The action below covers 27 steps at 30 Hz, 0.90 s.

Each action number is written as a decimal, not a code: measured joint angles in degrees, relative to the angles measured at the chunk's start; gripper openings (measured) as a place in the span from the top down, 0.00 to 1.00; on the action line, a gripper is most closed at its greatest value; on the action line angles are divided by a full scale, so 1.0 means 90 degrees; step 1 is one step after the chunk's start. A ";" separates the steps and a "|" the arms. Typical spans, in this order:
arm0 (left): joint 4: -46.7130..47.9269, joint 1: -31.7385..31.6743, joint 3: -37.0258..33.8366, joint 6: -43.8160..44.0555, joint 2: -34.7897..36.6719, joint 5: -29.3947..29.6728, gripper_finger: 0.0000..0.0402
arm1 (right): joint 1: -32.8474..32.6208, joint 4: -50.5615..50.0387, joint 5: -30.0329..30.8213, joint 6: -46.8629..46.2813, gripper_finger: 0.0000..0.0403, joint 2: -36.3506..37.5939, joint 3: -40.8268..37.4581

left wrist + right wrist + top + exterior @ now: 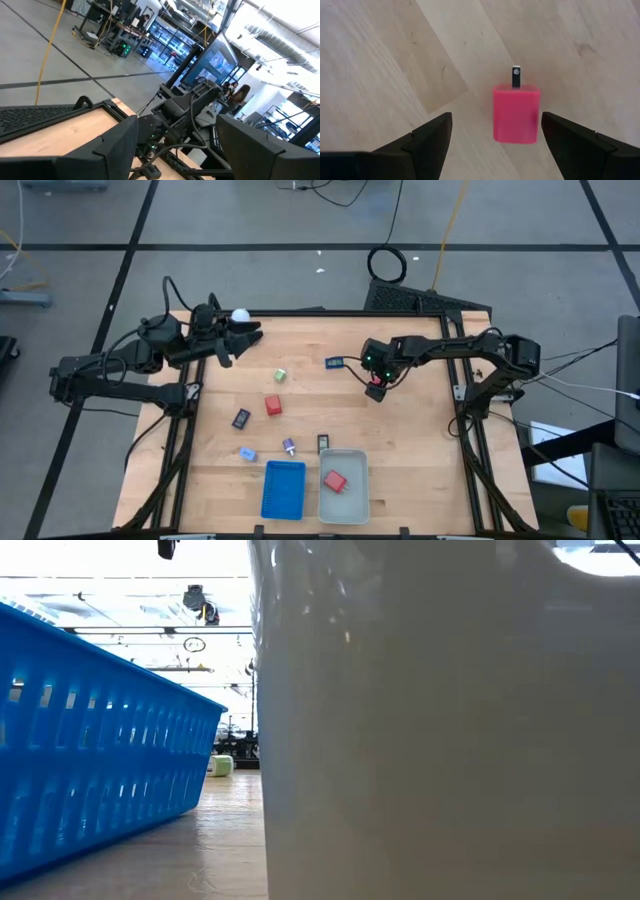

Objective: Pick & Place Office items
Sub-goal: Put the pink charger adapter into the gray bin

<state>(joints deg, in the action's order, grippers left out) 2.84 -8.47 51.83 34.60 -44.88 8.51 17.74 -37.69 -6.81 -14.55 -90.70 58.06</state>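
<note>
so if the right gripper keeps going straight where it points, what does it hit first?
Most likely the pink charger: it lies on the table dead ahead of the right gripper, between its open jaws. Nothing shows in between, though depth is unclear.

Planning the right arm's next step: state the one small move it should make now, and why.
Probably lower the right gripper straight down and close on the pink charger. Its fingers stand open on either side of the charger, which lies free on the wooden table, not yet gripped.
</note>
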 joint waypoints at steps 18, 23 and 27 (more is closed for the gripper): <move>0.0001 0.0000 0.0000 -0.0010 0.0000 -0.0085 0.33 | 0.0000 0.0581 0.0241 0.0143 0.26 -0.0023 -0.0577; 0.0001 -0.0002 0.0000 -0.0043 0.0000 -0.0083 0.33 | 0.0000 0.0903 0.0267 0.0008 0.26 0.0003 -0.1037; 0.0001 0.0000 0.0000 -0.0052 0.0000 -0.0083 0.33 | 0.0000 0.1071 0.0277 -0.0174 0.26 0.0023 -0.1117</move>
<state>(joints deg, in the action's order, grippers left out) 2.85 -8.47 51.83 34.13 -44.88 7.77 17.74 -28.05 -4.32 -16.12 -90.49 48.01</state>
